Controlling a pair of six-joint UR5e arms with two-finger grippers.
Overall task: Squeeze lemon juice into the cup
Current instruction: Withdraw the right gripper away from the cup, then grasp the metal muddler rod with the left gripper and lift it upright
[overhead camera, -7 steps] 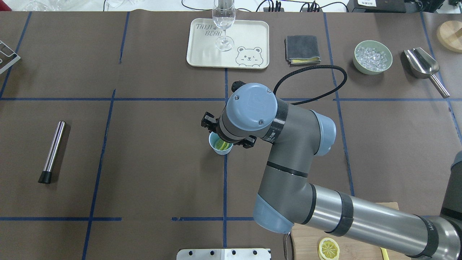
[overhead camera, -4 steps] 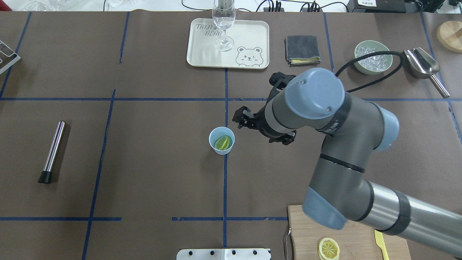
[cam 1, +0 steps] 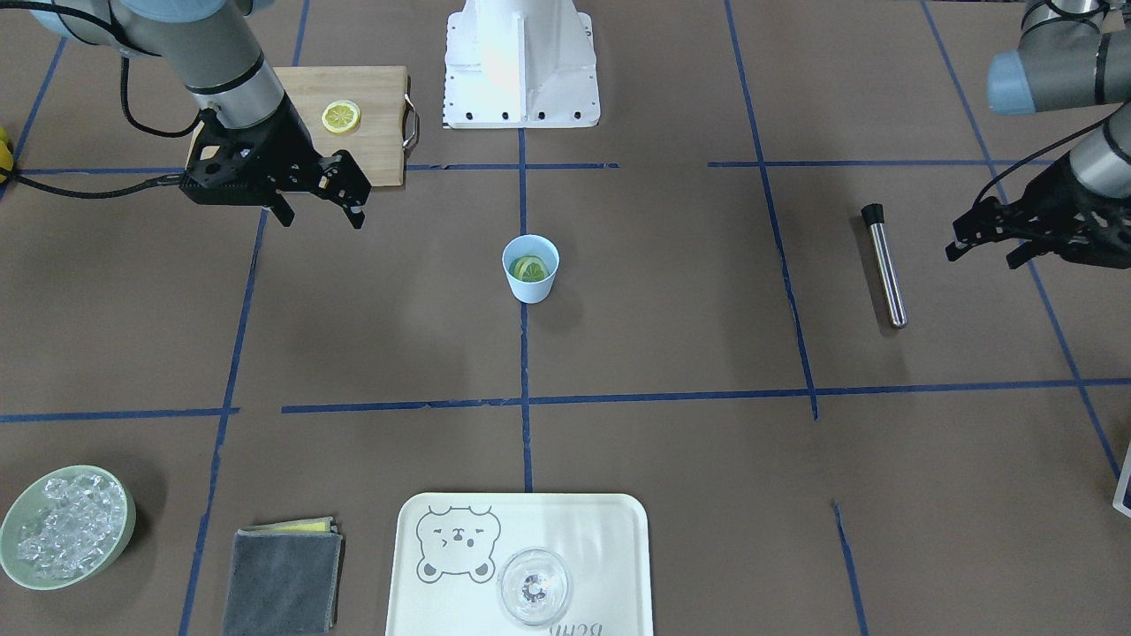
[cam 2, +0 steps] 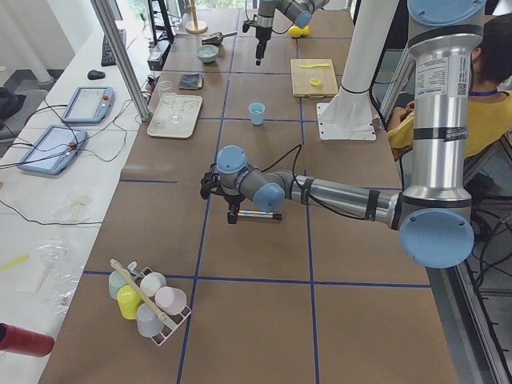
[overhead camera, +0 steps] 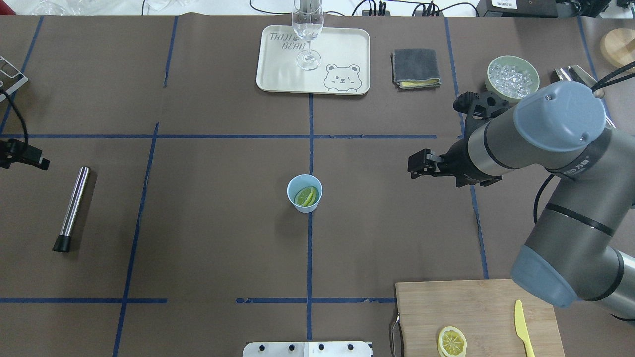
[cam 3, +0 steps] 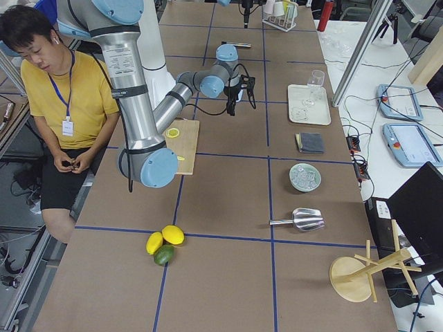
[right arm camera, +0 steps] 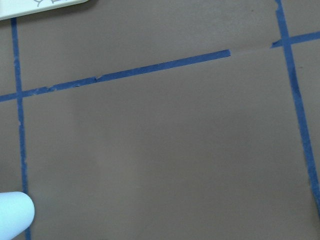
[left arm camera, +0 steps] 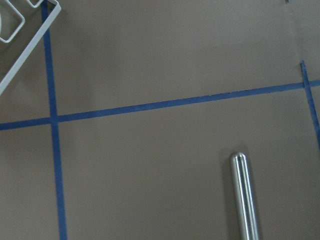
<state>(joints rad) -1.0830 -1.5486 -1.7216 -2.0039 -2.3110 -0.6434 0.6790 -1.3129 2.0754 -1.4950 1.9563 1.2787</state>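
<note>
The light-blue cup (overhead camera: 304,184) stands at the middle of the table, also in the front view (cam 1: 530,284). A yellow-green lemon piece (overhead camera: 306,196) lies inside it, leaning on the wall (cam 1: 531,268). My right gripper (cam 1: 322,212) is open and empty, hanging above the table well to the cup's right in the overhead view (overhead camera: 436,171). My left gripper (cam 1: 981,252) is open and empty at the far left edge, near the steel muddler (overhead camera: 73,207). The right wrist view shows the cup's rim (right arm camera: 12,215) at its lower left corner.
A wooden board (overhead camera: 476,307) at the front right holds a thin lemon slice (overhead camera: 451,341) and a yellow knife (overhead camera: 523,327). At the back are a bear tray (overhead camera: 342,54) with a clear glass (overhead camera: 307,29), a grey cloth (overhead camera: 415,67), a bowl of ice (overhead camera: 512,78) and a metal scoop.
My right arm has swung from directly over the cup far to the right, leaving the lemon piece in the cup. My left gripper has come into view at the left edge.
</note>
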